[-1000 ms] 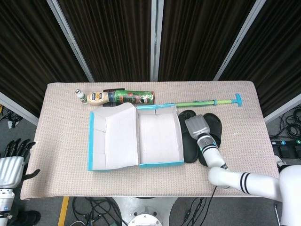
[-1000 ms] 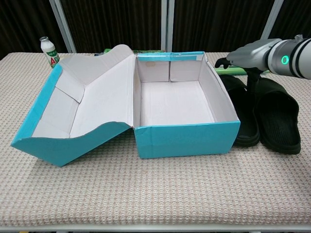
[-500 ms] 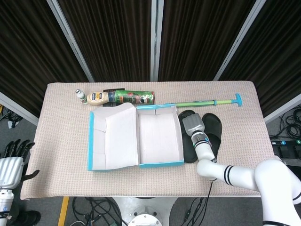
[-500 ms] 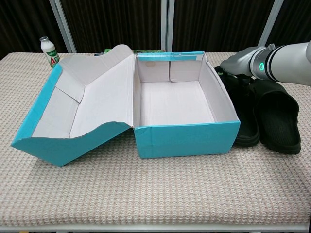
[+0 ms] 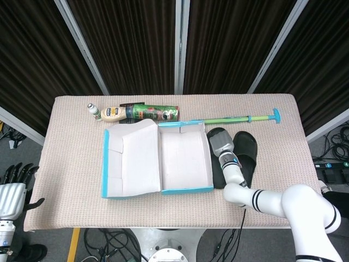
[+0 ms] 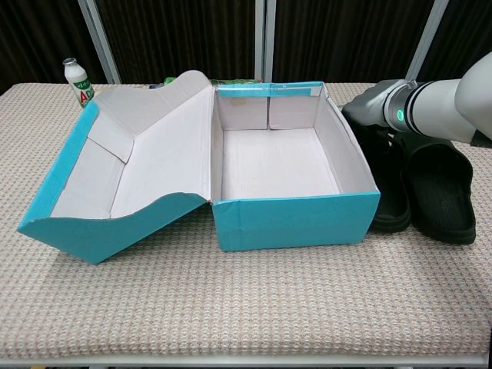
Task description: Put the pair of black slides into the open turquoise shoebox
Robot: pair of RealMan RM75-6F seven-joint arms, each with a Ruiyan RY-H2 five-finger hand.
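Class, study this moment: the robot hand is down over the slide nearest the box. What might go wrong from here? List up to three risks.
1. The right robot hand sits on the inner slide, close beside the shoebox wall; lifting could knock or shift the box.
2. The outer slide lies touching the inner one, so it may get dragged along.
3. The fingers are hidden in both views, so the grip may be poor and the slide could slip.

Black slides, turquoise shoebox, white inside
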